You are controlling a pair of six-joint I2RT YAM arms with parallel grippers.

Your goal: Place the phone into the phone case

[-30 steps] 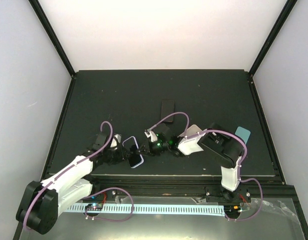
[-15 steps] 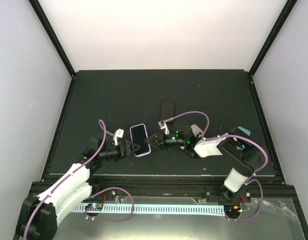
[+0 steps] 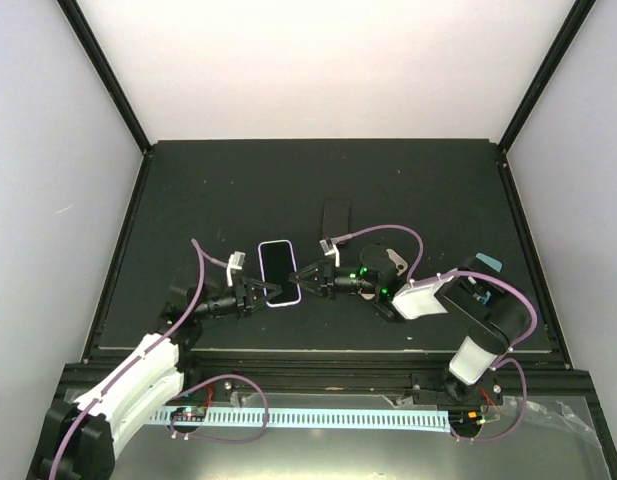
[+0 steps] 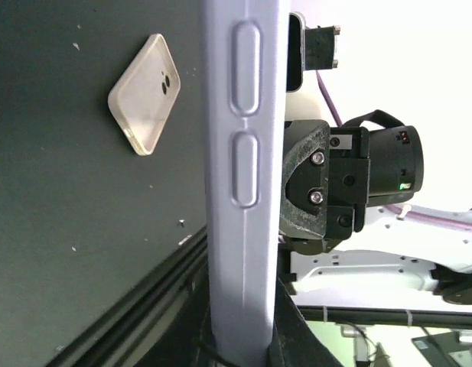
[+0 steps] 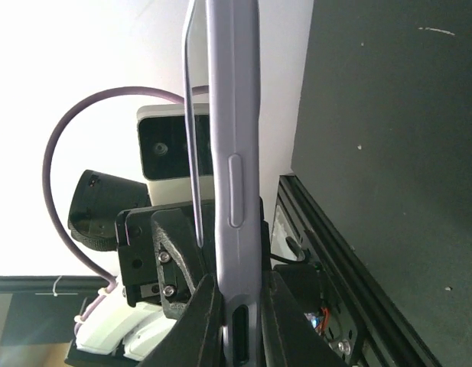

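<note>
You had open room on the far half of the bench (image 3: 388, 175), wide enough for either arm. The middle was blocked: the left fingers (image 3: 256, 292) and right fingers (image 3: 310, 277) both pinched the phone case (image 3: 278, 273) up off the bench, so no way ran between them. A black flat thing (image 3: 336, 215) lay just behind. A pale beige case (image 4: 148, 92) lay under the right arm, and a blue thing (image 3: 488, 263) by its elbow. Walls (image 3: 48, 200) shut in both sides.

table (image 3: 238, 185): matte black, pale specks | walls (image 3: 318, 60): plain white panels on left, back, right | corner posts (image 3: 102, 70): black, slanting up from both rear table corners | light: bright, even
</note>
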